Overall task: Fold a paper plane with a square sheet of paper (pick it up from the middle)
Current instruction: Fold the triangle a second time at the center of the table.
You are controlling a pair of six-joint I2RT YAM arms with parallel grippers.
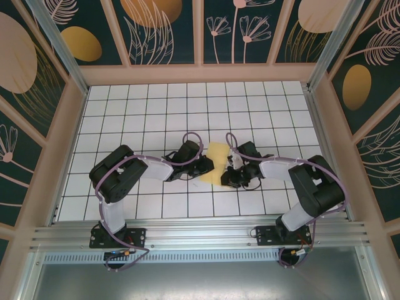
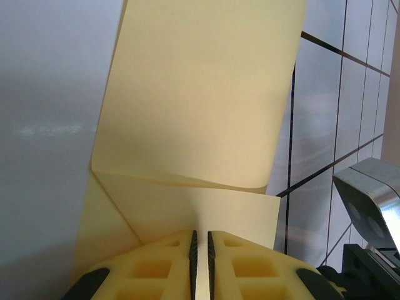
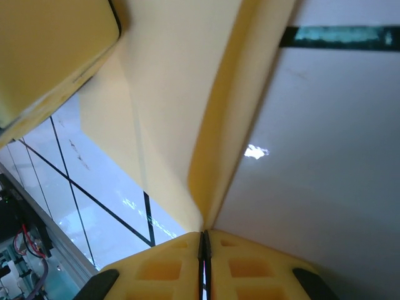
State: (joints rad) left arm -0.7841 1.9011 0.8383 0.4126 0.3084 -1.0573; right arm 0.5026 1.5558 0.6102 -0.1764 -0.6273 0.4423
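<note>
The thin pale-yellow square sheet of paper (image 1: 217, 156) sat just toward 6 o'clock from the middle of the white grid-tiled bench (image 1: 156, 106), raised and partly folded between the two arms. The left tool (image 1: 205, 166) was at its 9 o'clock and the right tool (image 1: 230, 172) at its 3 o'clock. From the left wrist, the left tool (image 2: 200, 240) had its yellow jaws pressed almost together over the lower flap of the sheet (image 2: 194, 94), which bent over in a soft curl above them. From the right wrist, the right tool (image 3: 204, 240) was closed on the sheet (image 3: 175, 75), with a crease running down into the slit between the jaws. The paper looked very light and limp. It would probably sag or buckle wherever unsupported, crumple under a hard tug and slip from a loose pinch, so holds near an edge or along a crease, kept under gentle tension between both tools, seemed safest. From overhead the tools covered much of the sheet, so its outline and the trueness of its folds could not be judged. Both wrist views cut off its far edges, and a yellow block (image 3: 50, 50) at 10 o'clock in the right wrist view could not be identified.
</note>
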